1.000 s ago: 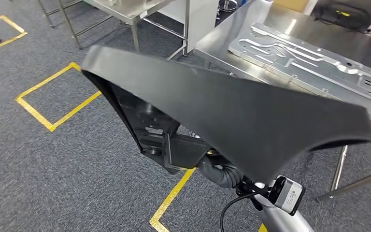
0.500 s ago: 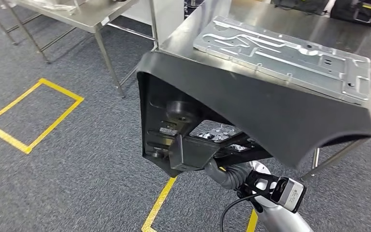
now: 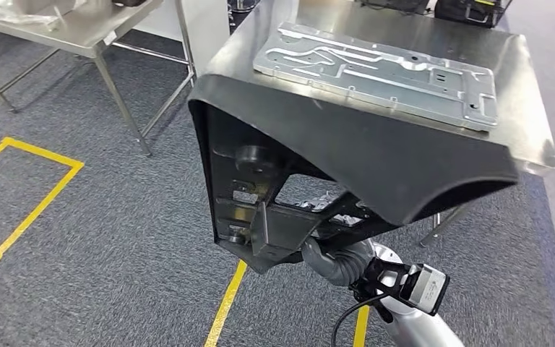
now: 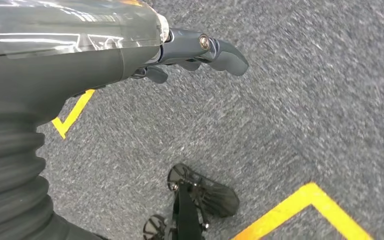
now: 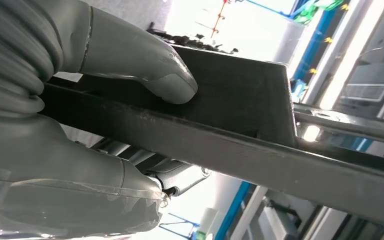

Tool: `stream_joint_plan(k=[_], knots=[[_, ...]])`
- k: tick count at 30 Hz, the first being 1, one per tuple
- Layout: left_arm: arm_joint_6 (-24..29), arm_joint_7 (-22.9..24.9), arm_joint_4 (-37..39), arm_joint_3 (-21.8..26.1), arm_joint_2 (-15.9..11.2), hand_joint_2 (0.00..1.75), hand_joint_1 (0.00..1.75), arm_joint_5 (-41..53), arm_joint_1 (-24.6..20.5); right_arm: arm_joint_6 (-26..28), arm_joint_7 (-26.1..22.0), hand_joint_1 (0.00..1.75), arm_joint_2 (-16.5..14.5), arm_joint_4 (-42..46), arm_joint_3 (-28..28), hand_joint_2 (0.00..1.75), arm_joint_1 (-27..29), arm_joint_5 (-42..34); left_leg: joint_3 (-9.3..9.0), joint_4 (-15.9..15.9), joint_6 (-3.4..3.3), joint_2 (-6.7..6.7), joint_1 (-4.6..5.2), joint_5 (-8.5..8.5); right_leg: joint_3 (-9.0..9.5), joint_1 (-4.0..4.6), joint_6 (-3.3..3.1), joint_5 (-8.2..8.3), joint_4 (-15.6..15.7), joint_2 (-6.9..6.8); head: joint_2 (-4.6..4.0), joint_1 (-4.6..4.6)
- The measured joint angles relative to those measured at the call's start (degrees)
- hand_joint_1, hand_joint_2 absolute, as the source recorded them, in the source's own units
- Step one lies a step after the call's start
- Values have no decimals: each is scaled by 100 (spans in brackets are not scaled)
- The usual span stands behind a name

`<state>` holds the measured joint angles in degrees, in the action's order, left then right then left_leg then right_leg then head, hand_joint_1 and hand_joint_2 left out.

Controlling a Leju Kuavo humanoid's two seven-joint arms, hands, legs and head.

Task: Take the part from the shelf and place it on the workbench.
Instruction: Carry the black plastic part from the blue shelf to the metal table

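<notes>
I carry one large black part [image 3: 376, 155] in my right hand [image 5: 105, 95]; in the right wrist view my thumb presses on one face of a flat black rib while my fingers [image 5: 175, 177] wrap under the other side, so the grip is firm. In the head view the part fills the middle of the frame, held in the air above the grey carpet [image 3: 79, 238], its far edge overlapping the near edge of one steel counter [image 3: 520, 87] at the upper right. One flat machined metal plate [image 3: 376, 65] lies on that counter. A second steel counter [image 3: 79, 36] stands at the upper left. My left hand [image 4: 180, 50] hangs over the carpet holding nothing, fingers loosely extended.
</notes>
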<state>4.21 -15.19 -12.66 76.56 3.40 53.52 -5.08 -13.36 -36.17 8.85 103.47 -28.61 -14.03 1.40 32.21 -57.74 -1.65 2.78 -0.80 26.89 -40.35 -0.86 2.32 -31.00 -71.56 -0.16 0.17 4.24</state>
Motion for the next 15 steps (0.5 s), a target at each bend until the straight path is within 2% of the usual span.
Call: stream_joint_plan(k=[1, 3, 4, 5, 7, 8, 9, 11, 12, 13, 14, 15], knots=[[10, 0, 0, 1, 10, 175, 0, -9, -4, -6, -4, 175, -1, -21, 1, 175, -5, -5, -14, 0, 6, 47, 8, 10, 213, 14, -31, 202, 398, -79, 0, 0], [22, -2, 0, 8, 33, 175, 0, -26, -5, -14, -32, 175, -13, -61, -1, 175, -32, -11, -41, -5, 38, 138, 37, 35, 594, 78, -114, 453, 1140, -337, 0, -1], [24, -4, 0, 13, 40, 175, 0, -31, -3, -16, -53, 175, -21, -79, -2, 175, -46, -12, -49, -9, 62, 185, 52, 47, 672, 109, -151, 485, 1313, -418, 0, -1], [22, -5, 0, 18, 44, 175, 0, -33, -1, -17, -71, 175, -29, -95, -3, 175, -56, -12, -56, -10, 89, 241, 65, 57, 683, 133, -178, 474, 1371, -429, 0, -1], [14, 5, 0, 22, 43, 175, 0, -19, -10, -21, -95, 175, -35, -114, 1, 175, -58, -10, -75, -11, 153, 336, 74, 87, 671, 117, -231, 502, 1392, -287, 0, 0], [9, 12, 0, 22, 39, 175, 0, -5, -17, -25, -101, 175, -34, -117, 4, 175, -62, -11, -67, -59, 187, 282, 70, 137, 679, 95, -259, 519, 1413, -221, 0, -1], [5, 20, 0, 22, 36, 175, 0, 8, -25, -31, -104, 175, -34, -117, 7, 175, -70, -12, -11, -208, 216, 168, 63, 242, 691, 72, -292, 538, 1436, -162, 0, 0], [0, 39, 0, 22, 31, 175, 0, 23, -21, -56, -112, 175, -34, -122, 10, 175, -81, -17, 276, -845, 251, -118, 42, 581, 698, 54, -334, 554, 1452, -42, 0, 0], [1, 49, 0, 22, 32, 175, 0, 22, -11, -80, -124, 175, -33, -134, 10, 175, -79, -29, 465, -1235, 258, -185, 37, 741, 695, 56, -346, 556, 1449, 27, 0, 1], [6, 57, 0, 22, 32, 175, 0, 18, 0, -106, -153, 175, -29, -156, 10, 175, -70, -52, 615, -1528, 263, -209, 34, 818, 694, 58, -349, 556, 1444, 104, 0, 0], [12, 58, 0, 22, 32, 175, 0, 9, 7, -135, -194, 175, -15, -188, 9, 175, -62, -90, 680, -1626, 263, -217, 31, 779, 696, 60, -349, 555, 1438, 185, 0, 0], [18, 50, 0, 22, 32, 175, 0, 1, 10, -163, -236, 175, 10, -227, 9, 175, -54, -141, 645, -1506, 257, -228, 28, 632, 702, 59, -344, 553, 1429, 263, 0, 0]])
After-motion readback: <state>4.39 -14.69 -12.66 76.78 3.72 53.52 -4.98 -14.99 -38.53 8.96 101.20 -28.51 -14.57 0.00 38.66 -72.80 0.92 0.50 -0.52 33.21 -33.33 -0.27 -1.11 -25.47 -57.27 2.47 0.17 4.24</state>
